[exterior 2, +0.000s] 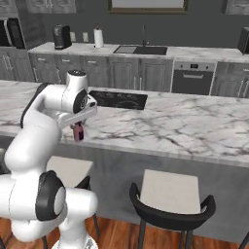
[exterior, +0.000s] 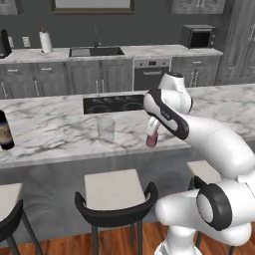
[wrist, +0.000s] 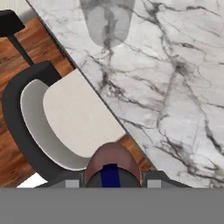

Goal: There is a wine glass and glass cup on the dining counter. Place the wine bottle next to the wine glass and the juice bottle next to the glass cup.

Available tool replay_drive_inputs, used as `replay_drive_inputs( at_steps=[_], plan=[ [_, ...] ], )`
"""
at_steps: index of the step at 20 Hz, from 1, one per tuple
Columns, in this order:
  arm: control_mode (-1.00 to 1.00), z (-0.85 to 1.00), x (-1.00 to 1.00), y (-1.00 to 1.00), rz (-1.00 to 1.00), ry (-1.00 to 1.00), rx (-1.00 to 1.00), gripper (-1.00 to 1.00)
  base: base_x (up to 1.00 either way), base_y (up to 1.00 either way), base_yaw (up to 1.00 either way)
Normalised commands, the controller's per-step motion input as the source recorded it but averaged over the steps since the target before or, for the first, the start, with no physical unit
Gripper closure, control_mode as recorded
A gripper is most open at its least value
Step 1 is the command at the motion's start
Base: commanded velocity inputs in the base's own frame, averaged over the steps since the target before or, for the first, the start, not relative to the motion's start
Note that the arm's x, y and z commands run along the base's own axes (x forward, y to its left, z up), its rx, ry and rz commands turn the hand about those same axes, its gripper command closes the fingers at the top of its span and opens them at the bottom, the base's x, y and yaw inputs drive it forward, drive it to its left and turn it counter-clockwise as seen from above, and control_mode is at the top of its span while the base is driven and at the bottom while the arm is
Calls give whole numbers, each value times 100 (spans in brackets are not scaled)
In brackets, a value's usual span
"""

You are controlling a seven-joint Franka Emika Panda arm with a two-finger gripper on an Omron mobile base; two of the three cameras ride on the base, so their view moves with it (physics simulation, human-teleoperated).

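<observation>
My gripper [exterior: 152, 127] is shut on the juice bottle [exterior: 152, 137], a small reddish bottle with a dark blue cap. It holds the bottle at the front edge of the dining counter [exterior: 55, 130]. In the hand view the juice bottle [wrist: 113, 161] sits between my gripper [wrist: 110, 181] fingers, over the counter's edge and a stool. The glass cup [exterior: 105, 129], a faint clear tumbler, stands on the counter to the bottle's left, apart from it. That same glass cup [wrist: 106, 22] appears at the top of the hand view. The dark wine bottle [exterior: 5, 130] stands at the far left. The wine glass is out of view.
A black cooktop [exterior: 113, 104] is set into the counter behind the cup. Stools [exterior: 113, 191] with dark curved backs line the counter's near side. Along the back wall runs a counter with a sink [exterior: 96, 51], an oven [exterior: 151, 72] and a microwave [exterior: 198, 36].
</observation>
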Motion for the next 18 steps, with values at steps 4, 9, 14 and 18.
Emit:
replay_drive_inputs(
  at_steps=[4,9,14,18],
  plan=[
    [-100,0,51,24,7,0,2,100,0,0,0],
    [-100,0,55,25,7,0,3,100,0,0,0],
    [-100,-11,45,29,8,0,2,100,0,0,0],
    [-100,-20,41,34,7,0,0,100,0,0,0]
  ],
)
